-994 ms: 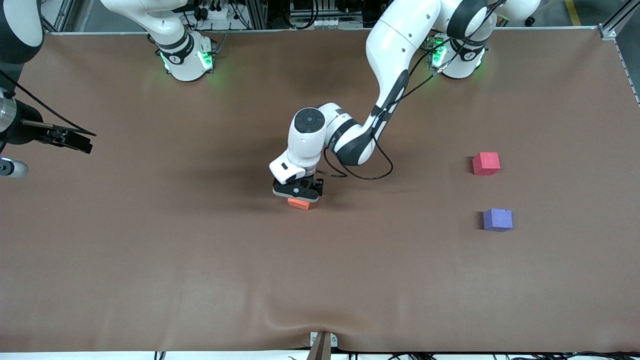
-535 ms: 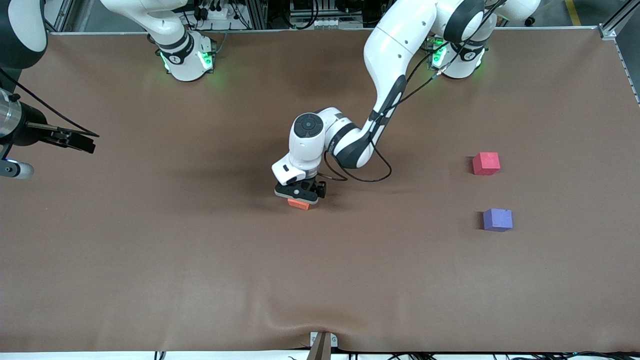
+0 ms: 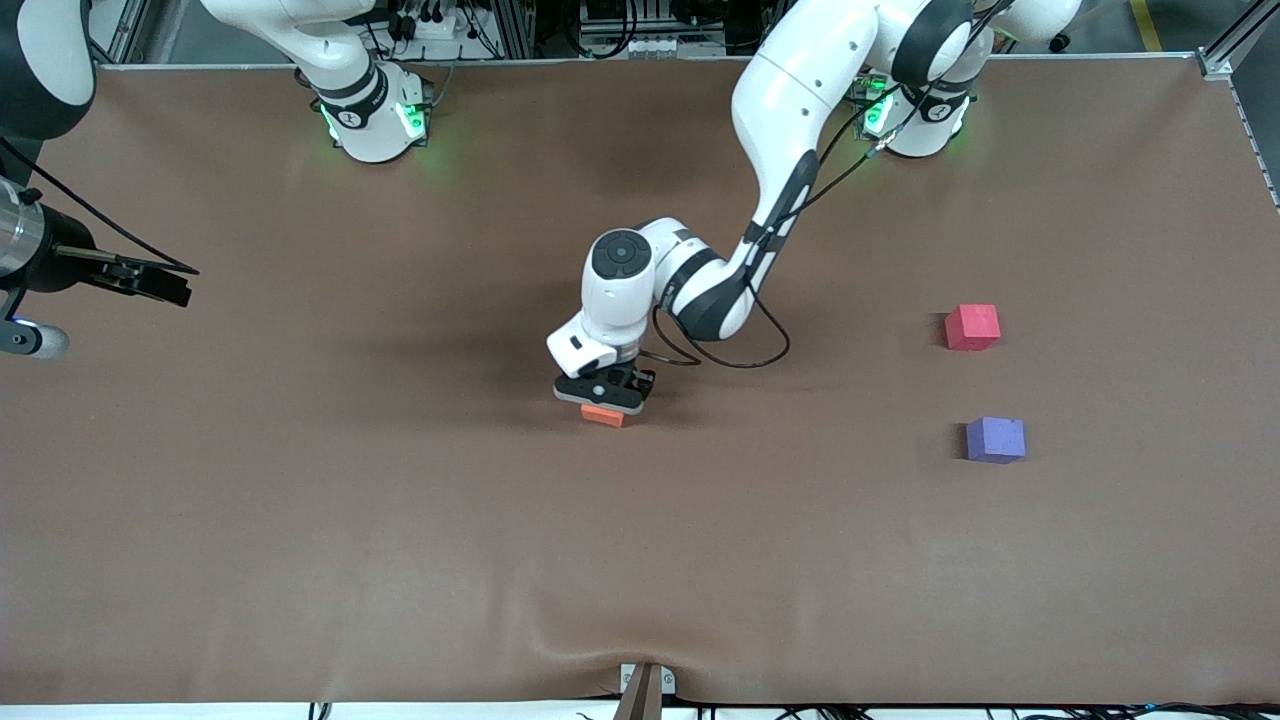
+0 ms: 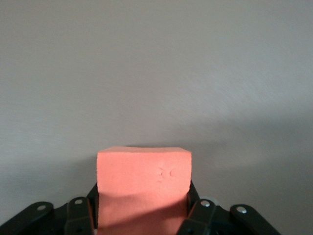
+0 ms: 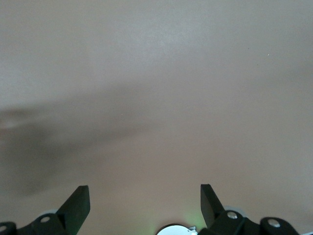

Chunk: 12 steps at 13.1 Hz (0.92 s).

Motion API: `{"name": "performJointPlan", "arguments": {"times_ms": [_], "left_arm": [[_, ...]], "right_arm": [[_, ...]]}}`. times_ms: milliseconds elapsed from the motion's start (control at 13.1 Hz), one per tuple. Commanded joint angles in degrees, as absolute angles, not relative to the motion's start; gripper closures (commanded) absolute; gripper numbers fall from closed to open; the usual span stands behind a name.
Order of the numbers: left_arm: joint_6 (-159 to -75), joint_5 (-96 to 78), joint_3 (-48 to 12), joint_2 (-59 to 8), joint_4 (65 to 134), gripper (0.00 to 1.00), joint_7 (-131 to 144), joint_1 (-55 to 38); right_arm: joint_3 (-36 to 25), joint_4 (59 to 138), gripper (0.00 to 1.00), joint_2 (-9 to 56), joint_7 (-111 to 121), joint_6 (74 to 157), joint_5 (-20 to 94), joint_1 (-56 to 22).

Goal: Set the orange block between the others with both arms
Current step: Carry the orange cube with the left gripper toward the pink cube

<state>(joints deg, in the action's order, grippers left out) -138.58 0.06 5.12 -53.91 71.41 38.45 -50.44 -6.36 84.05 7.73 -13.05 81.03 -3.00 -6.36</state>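
The left gripper (image 3: 603, 398) is low at mid-desk (image 3: 400, 520), pinching the orange block (image 3: 603, 415) by its sides, probably ready to lift it. The red block (image 3: 972, 327) and purple block (image 3: 995, 440) sit apart toward the left arm's end, leaving a gap for it. The right gripper (image 5: 145, 201) waits, spread and empty, over its own end

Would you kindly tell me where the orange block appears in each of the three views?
Front view: the orange block sits mid-table, just under the left gripper.
Left wrist view: the block fills the lower middle, clamped between the jaws.
Right wrist view: not in it; only the open right gripper over bare table.
Shared landmark: the left gripper, seen in the front and left wrist views.
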Motion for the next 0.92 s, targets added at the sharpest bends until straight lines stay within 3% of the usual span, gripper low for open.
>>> {"name": "performJointPlan", "arguments": {"times_ms": [0,76,153,229,459,841], "left_arm": [[-131.25,0.53,5.01,-48.71,72.68,0.67,39.81,-47.12],[-129.31,0.53,5.01,-47.39,73.29,0.67,39.73,-45.37],[-127.9,0.35,4.66,-45.72,75.21,0.54,39.73,-43.61],[-127.88,0.09,4.4,-44.49,77.24,0.51,39.99,-42.2],[-128.05,0.09,4.57,-41.15,82.24,0.61,39.99,-39.12],[-130.69,0.88,4.75,-27.28,100.42,0.65,37.89,-32.98]], "right_arm": [[-6.06,85.08,0.0,6.33,-13.71,80.33,-1.41,-5.54],[-6.06,85.08,0.0,6.07,-13.71,80.25,-0.88,-5.54],[-6.15,84.99,0.0,5.89,-13.71,79.55,-0.36,-5.1],[-6.15,84.99,0.0,4.84,-13.71,79.02,1.48,-4.31],[-6.06,85.08,0.0,2.56,-13.71,77.35,2.37,-4.13],[-6.15,85.17,0.0,-2.02,-11.26,77.52,2.29,-3.52]]}}
